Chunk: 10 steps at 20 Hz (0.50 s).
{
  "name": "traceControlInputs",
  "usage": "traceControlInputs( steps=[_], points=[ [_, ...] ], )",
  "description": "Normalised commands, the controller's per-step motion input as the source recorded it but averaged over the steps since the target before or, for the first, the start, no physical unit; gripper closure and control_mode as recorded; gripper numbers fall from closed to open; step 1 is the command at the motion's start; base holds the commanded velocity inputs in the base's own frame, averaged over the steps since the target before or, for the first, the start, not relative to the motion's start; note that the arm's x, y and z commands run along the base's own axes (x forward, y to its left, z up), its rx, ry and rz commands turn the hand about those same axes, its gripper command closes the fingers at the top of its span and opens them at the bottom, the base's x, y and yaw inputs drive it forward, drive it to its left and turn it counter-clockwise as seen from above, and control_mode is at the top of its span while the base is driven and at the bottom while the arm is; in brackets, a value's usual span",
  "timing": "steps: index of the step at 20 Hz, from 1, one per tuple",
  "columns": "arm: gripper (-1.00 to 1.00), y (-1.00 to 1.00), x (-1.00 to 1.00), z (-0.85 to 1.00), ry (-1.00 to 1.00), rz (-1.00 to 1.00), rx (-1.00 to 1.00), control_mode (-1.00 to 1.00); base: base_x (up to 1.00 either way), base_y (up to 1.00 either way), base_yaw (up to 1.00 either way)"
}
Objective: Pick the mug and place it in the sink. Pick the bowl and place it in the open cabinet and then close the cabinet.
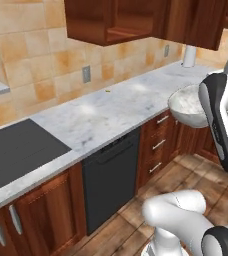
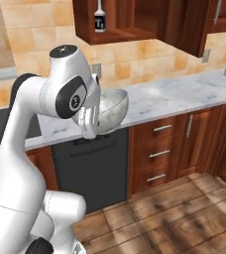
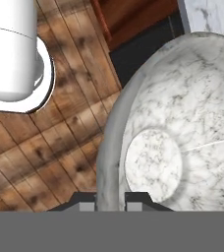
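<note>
The bowl (image 3: 182, 128), wide, grey and stone-speckled, hangs tilted in the air with my gripper (image 3: 110, 204) shut on its rim. My dark fingertips (image 3: 86, 204) stand on either side of that rim. It hovers just off the counter's front edge, above the dishwasher, partly behind my arm (image 1: 188, 106) (image 2: 113, 108). Up and to the left is the dark red-brown cabinet (image 1: 117, 24) (image 2: 127, 22), with its door (image 1: 196, 22) (image 2: 184, 25) swung open. The mug and the sink are out of view.
A white bottle (image 2: 99, 17) stands on the open cabinet's shelf. The marble counter (image 1: 111, 107) runs from a black cooktop (image 1: 16, 150) to a white roll (image 1: 189, 55) at the far corner. Below are a dark dishwasher (image 1: 111, 180), drawers (image 2: 157, 151) and wooden floor.
</note>
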Motion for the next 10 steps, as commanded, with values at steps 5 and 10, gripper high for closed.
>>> traceControlInputs(
  steps=[5,10],
  points=[
    [1.00,0.00,0.00,0.00,0.00,0.00,0.00,1.00,0.90,0.11,-0.14],
    [1.00,0.00,0.00,0.00,0.00,0.00,0.00,1.00,0.61,-0.10,-0.09]
  ],
)
